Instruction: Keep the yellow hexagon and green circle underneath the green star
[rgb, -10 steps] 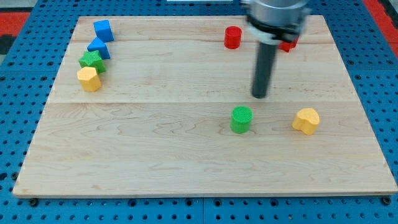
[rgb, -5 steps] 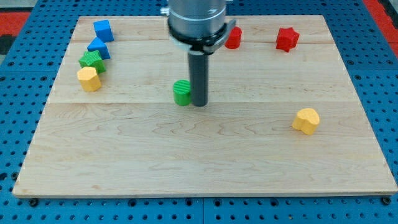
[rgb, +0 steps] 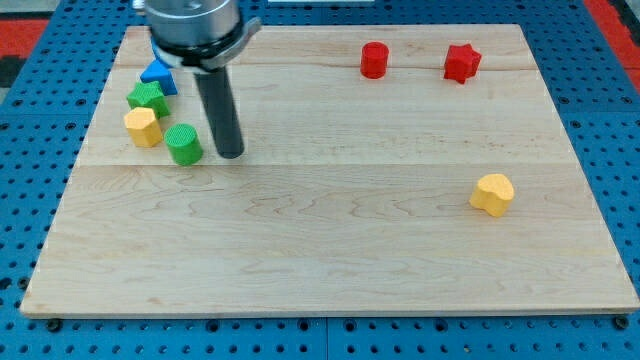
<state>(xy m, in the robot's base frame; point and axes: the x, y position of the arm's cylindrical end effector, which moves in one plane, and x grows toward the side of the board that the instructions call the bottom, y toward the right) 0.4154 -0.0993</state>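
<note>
The green star (rgb: 147, 98) lies near the board's left edge. The yellow hexagon (rgb: 143, 127) sits just below it, touching it. The green circle (rgb: 184, 144) stands just right of and slightly below the yellow hexagon. My tip (rgb: 230, 154) rests on the board a little to the right of the green circle, close to it; I cannot tell if they touch.
A blue triangle (rgb: 158, 73) lies above the green star. A red cylinder (rgb: 374, 60) and a red star (rgb: 461, 62) sit at the view's top right. A yellow heart (rgb: 492, 194) lies at the right.
My tip has swept from the view's centre right to the left, pushing the green circle up and left across the board until it stands next to the yellow hexagon.
</note>
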